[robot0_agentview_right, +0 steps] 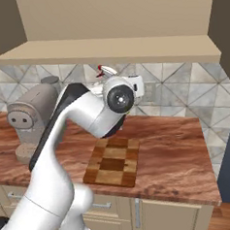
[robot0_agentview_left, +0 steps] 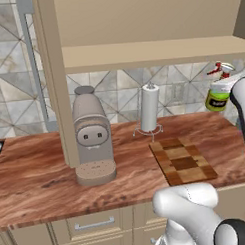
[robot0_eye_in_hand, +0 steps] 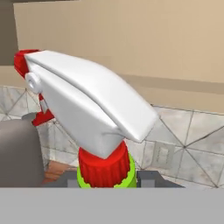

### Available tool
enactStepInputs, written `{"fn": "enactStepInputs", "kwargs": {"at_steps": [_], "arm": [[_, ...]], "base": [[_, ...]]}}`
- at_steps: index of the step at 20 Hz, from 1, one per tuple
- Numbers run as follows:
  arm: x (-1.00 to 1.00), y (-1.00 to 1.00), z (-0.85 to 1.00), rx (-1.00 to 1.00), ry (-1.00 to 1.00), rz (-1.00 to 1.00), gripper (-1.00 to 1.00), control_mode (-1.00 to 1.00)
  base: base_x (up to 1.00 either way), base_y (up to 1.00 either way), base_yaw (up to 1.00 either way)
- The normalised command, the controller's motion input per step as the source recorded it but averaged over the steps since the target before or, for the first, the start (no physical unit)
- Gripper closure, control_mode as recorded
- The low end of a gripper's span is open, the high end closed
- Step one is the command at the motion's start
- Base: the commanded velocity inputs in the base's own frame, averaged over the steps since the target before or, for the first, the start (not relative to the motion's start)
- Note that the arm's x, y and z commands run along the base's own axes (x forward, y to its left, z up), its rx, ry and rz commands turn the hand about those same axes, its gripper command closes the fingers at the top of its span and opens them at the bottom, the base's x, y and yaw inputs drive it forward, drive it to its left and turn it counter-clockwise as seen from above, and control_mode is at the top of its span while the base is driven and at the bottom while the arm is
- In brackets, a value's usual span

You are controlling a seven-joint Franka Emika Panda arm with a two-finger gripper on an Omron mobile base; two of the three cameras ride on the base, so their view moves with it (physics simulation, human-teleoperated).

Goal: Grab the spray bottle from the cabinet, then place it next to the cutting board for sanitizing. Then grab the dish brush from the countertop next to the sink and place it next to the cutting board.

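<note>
My gripper (robot0_eye_in_hand: 107, 180) is shut on the neck of the spray bottle (robot0_eye_in_hand: 89, 109), and its white trigger head with red nozzle looms close in the hand view. The yellow-green bottle (robot0_agentview_left: 217, 93) hangs in the air at the right, above the back of the countertop (robot0_agentview_left: 41, 172) and below the cabinet shelf (robot0_agentview_left: 152, 53). The checkered cutting board (robot0_agentview_left: 183, 160) lies on the counter in front of and below it to the left. From the right side, the red nozzle (robot0_agentview_right: 102, 70) peeks out behind the wrist, above the board (robot0_agentview_right: 113, 161). The dish brush and sink are out of view.
A grey coffee machine (robot0_agentview_left: 92, 140) stands left of the board, on the open counter. A white paper-towel roll (robot0_agentview_left: 149, 108) stands at the back by the tiled wall. Drawers (robot0_agentview_left: 93, 224) run below the counter edge.
</note>
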Motion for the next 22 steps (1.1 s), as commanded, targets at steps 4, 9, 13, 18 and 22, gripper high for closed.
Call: {"fn": "enactStepInputs", "kwargs": {"at_steps": [4,9,13,18,22], "arm": [[0.63,-0.37,-1.0,-0.08,0.1,0.44,1.0,-1.0],[0.79,-0.52,-0.91,-0.02,0.29,0.47,1.0,-1.0],[0.72,-0.66,-0.73,0.0,0.28,0.43,1.0,-1.0],[0.38,-0.53,-0.59,0.0,0.03,0.37,1.0,-1.0],[0.17,-0.38,-0.55,-0.01,-0.07,0.29,1.0,-1.0]], "base": [[0.0,0.0,0.0],[0.0,0.0,0.0],[0.0,0.0,0.0],[0.0,0.0,0.0],[0.0,0.0,0.0]]}}
